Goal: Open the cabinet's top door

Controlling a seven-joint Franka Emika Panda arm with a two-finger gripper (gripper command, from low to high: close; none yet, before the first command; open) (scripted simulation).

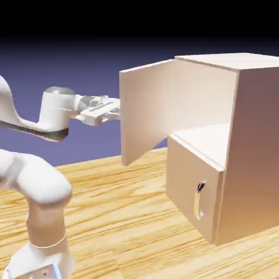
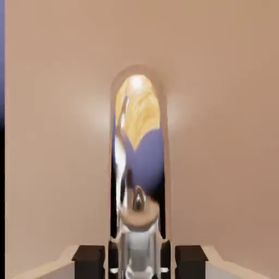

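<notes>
The robot's arm [image 1: 48,188] is glossy white, built of smooth, rounded, tube-like segments — thick at the elbow bends, slimmer between. A grey cap tops the wrist joint [image 1: 59,99], and dark grey edging runs under the forearm [image 1: 32,128]. The base [image 1: 42,262] is white too, with a bluish glowing strip and small dark marks. The gripper [image 2: 139,262] has pale, angled fingers — blocky and near-black at the tips.
</notes>
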